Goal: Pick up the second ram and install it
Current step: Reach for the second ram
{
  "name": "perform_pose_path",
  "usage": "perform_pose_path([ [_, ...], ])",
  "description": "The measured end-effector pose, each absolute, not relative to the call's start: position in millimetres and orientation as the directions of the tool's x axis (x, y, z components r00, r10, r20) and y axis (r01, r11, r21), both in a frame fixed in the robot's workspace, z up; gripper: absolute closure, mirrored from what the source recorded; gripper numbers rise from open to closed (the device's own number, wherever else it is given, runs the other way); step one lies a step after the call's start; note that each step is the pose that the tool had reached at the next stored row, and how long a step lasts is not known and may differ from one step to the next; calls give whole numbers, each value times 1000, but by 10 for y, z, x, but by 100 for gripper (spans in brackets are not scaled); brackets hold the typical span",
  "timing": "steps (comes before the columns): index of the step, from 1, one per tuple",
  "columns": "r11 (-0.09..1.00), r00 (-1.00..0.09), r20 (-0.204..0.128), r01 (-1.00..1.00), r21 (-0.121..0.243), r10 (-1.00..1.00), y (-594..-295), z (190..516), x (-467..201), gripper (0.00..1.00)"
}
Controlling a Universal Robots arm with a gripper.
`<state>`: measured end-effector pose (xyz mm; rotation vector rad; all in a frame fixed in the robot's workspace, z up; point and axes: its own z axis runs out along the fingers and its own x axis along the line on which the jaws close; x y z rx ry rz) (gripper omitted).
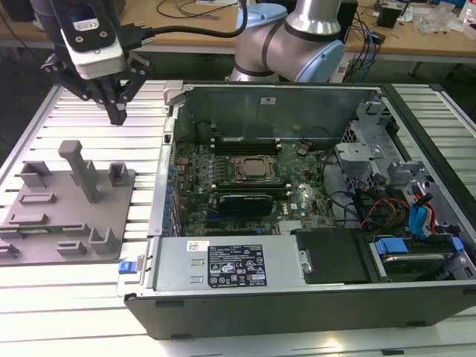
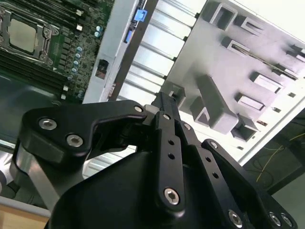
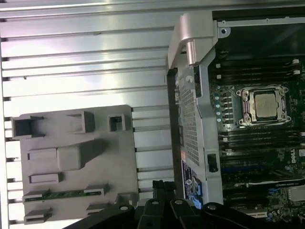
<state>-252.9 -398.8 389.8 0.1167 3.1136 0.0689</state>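
Observation:
The second ram (image 3: pixel 59 194) is a thin green stick standing on its long edge in a slot of the grey tray (image 3: pixel 114 157), between two small holders. In the second wrist view it (image 2: pixel 267 58) reads as a thin dark line across that tray (image 2: pixel 200 62). My gripper (image 1: pixel 117 115) hangs above the slatted table behind the tray (image 1: pixel 111 216), at the exterior view's upper left. Its fingers meet in a point with nothing between them. Both wrist views show the tips (image 3: pixel 161 185) (image 2: pixel 166 98) over the slats, between the tray and the case wall, well apart from the ram.
The open computer case (image 1: pixel 171 93) lies on the exterior view's right, holding the motherboard (image 1: pixel 297 193) and CPU socket (image 1: pixel 249 169). A power supply (image 1: pixel 230 264) sits at its front and a drive cage with cables (image 1: pixel 416 216) at its far right. Upright posts (image 1: pixel 80 167) rise from the tray.

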Motion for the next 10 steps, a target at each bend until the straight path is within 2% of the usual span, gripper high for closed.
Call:
perform_pose_path([
  [10, 996, -997, -23, 74, 45, 75, -3988, 3886, -2784, 92],
])
